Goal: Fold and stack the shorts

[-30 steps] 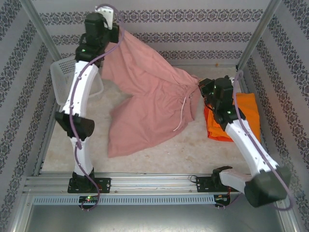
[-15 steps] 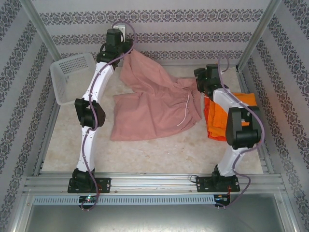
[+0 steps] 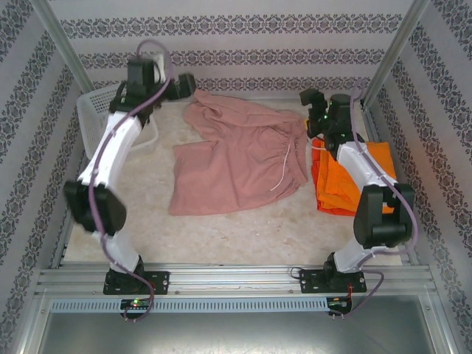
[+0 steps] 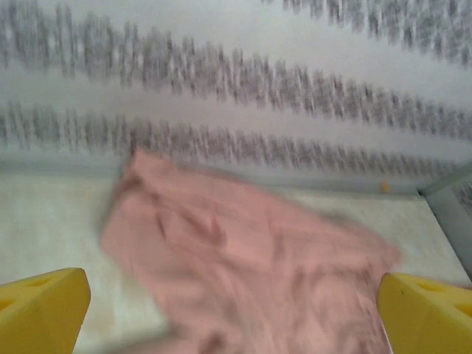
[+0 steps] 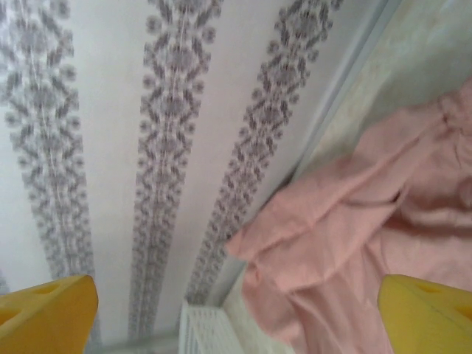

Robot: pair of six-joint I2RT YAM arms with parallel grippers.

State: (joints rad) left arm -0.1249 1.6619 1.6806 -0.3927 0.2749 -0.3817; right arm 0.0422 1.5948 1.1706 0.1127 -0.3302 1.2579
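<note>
The left arm covers much of the white mesh basket [image 3: 90, 118] at 10 o'clock, so what lies in it cannot be made out. The right arm crosses the pile at 3 o'clock, where bright orange shorts [image 3: 382, 166] and red-orange shorts [image 3: 332, 193] lie together; which one is on top is hard to tell. The left wrist view is smeared with blur.

The dusty pink shorts [image 3: 240, 162] lie rumpled on the tabletop [image 3: 243, 236], from the centre towards 12 o'clock, with the white drawstring [image 3: 284, 166] trailing on the 3 o'clock side (the far edge is bunched near the wall).

The left jaws stand wide apart with yellow fingertips [image 4: 40, 310] at the frame corners, gripping nothing, the pink cloth below them. The right jaws are likewise spread wide and empty, with fingertips [image 5: 428, 313] clear of the cloth.
</note>
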